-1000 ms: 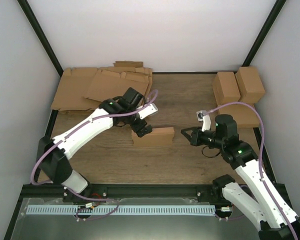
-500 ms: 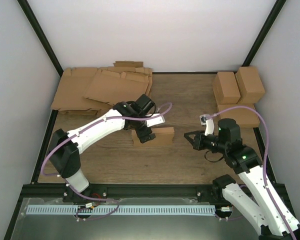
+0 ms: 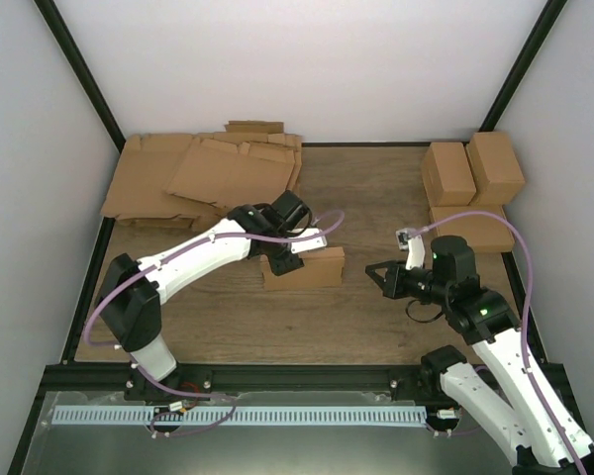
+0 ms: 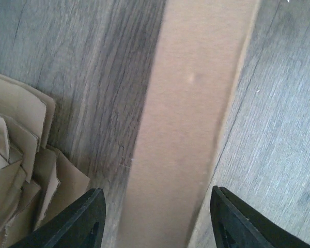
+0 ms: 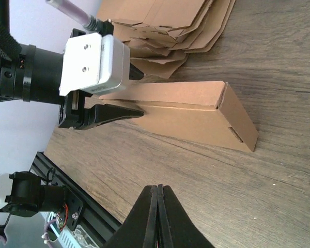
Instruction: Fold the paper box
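Paper box (image 3: 317,269) mid-table, folded up, long side parallel to near edge. Left gripper (image 3: 282,259) straddles its left end, jaws spread, no pinch, likely steadying it. Right gripper (image 3: 379,274) closed, empty, parked toward right edge, giving room.

Matt brown cardboard on the box (image 5: 196,111), smooth, with raw cut edges. Same dull cardboard in the sheets (image 3: 208,173). Grey-brown wood grain across the table (image 4: 279,129), faintly satin. Matt black plastic on the left gripper (image 4: 157,206); glossy white shells on the arms (image 3: 188,252).
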{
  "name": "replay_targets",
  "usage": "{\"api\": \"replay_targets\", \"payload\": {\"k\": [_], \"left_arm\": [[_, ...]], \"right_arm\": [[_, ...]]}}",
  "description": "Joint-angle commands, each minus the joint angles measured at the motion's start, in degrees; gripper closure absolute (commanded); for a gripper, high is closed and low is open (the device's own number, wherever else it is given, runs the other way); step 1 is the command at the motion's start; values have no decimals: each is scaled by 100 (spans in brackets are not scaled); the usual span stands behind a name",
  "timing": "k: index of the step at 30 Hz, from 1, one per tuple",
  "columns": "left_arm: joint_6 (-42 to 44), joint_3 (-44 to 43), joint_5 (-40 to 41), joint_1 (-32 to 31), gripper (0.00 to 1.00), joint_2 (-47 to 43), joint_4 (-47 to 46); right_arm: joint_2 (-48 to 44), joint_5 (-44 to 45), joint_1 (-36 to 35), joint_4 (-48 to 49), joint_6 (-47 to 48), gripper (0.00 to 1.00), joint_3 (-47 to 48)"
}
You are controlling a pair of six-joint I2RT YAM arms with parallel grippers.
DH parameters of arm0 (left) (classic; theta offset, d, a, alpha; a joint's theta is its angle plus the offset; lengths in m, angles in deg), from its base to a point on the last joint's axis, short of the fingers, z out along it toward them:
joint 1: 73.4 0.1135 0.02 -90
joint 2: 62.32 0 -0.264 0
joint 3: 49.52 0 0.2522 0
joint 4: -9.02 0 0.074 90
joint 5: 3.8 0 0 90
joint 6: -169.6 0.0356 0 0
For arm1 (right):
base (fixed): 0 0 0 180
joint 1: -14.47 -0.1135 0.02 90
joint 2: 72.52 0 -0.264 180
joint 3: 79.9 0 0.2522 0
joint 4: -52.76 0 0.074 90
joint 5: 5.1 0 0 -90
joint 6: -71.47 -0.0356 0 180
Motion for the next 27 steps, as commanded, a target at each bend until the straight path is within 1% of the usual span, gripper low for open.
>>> {"api": "replay_targets", "payload": {"k": [1,4,6,8,11,14,16,17,18,20,22,24,25,26,27], "left_arm": [[71,-193,343,-278,45,-58,-29],[56,-219,829,-572,49,-156,-45],[-26,-218,1194,-763,49,-226,-140],[-63,-208,1412,-926,55,-305,-234],[-138,-79,1804,-1172,55,-480,-457],[-123,156,2145,-1390,55,-679,-647],[-174,276,2186,-1490,54,-759,-686],[-217,336,2131,-1497,53,-777,-693],[-271,408,2101,-1498,49,-803,-741],[-436,568,1993,-1474,39,-980,-916],[-665,654,1768,-1318,29,-1234,-1045],[-1066,650,1402,-1046,22,-1543,-1111],[-1279,638,1143,-876,20,-1695,-1137],[-1549,636,901,-689,16,-1862,-1186],[-1850,636,672,-497,14,-2023,-1232]], "right_arm": [[-53,161,10,-115,35,99,222],[-63,419,10,-287,80,99,473],[-84,704,10,-425,85,99,691],[-122,1131,9,-546,44,98,881],[-96,1411,9,-634,-41,97,897],[69,1355,11,-754,-61,97,860],[90,1237,12,-749,-1,97,834],[69,1204,12,-715,39,96,826],[37,1166,12,-675,91,93,822],[-38,909,8,-522,415,85,835],[-86,427,4,-282,906,73,812],[-91,-311,9,3,1565,53,814],[-52,-448,5,141,1660,44,850],[60,-743,11,310,1774,36,896],[183,-1123,5,559,2001,26,961]]}}
